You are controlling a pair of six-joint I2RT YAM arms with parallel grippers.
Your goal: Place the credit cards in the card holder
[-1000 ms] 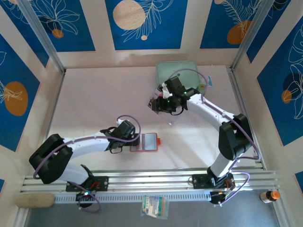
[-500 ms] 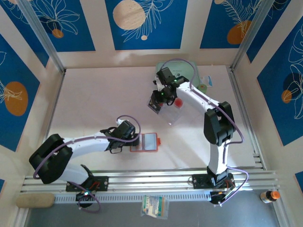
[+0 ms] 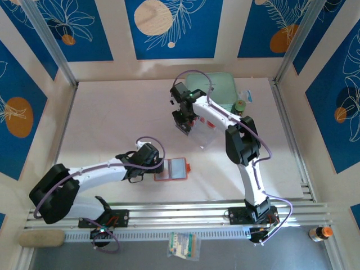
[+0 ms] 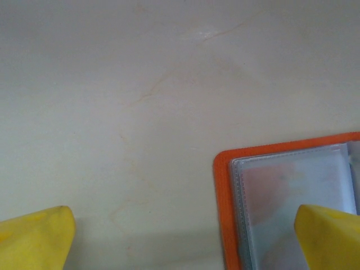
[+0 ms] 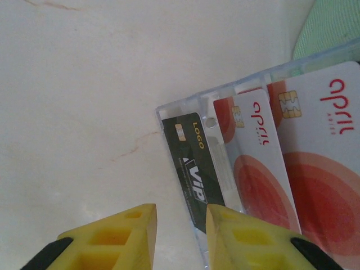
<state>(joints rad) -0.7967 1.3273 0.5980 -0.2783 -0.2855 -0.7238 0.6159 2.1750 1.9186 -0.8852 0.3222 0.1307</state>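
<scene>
The credit cards (image 5: 256, 152) lie overlapped in the clear tray (image 5: 180, 107). I count three: two pale ones with red dots and a black card (image 5: 194, 169) at the tray's corner. The right gripper (image 5: 180, 216) hangs at that corner, its jaws narrowly apart with the black card's end just beside one finger and nothing clamped. The one card holder (image 3: 171, 169) lies open, well apart from the tray, towards the arm bases. The left gripper (image 4: 183, 225) sits over the holder's edge away from the tray, jaws wide apart and empty. One mint-green case (image 3: 219, 87) touches the tray's far side.

The step in hand looks like picking a card. Next, the jaws probably need to pinch one card's edge alone, without catching the tray wall or a second card.
</scene>
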